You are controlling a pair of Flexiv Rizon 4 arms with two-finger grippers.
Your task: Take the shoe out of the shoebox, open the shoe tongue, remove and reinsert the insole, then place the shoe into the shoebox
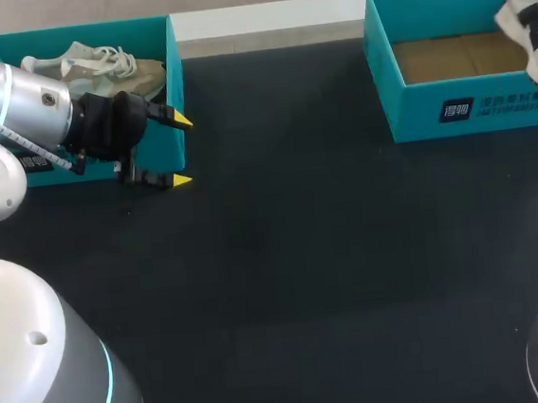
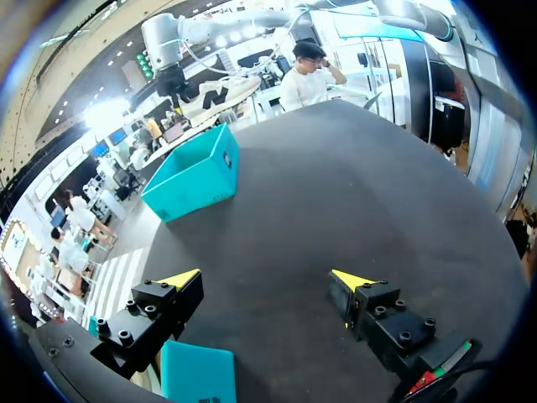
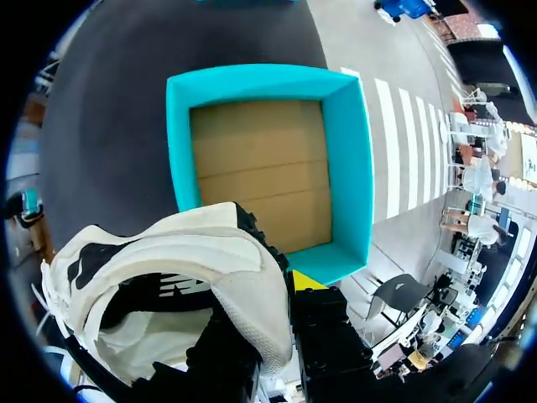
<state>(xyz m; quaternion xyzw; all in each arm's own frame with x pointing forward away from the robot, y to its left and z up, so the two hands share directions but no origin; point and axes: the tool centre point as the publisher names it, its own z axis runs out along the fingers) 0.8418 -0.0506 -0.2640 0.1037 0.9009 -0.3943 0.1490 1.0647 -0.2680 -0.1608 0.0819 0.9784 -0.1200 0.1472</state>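
1. You had the right hand [image 3: 281, 295] clamped on the white shoe [image 1: 529, 14], raised above the empty right shoebox [image 1: 474, 107], clear of its walls for handling.
2. Your left hand [image 1: 182, 151] hung with jaws apart beside the left shoebox [image 1: 72, 35], free to help.

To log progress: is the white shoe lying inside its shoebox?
No, the white shoe hangs above the shoebox, whose cardboard floor is bare.

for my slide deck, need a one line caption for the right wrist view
A white shoe with black trim held above the open teal shoebox on the black table.
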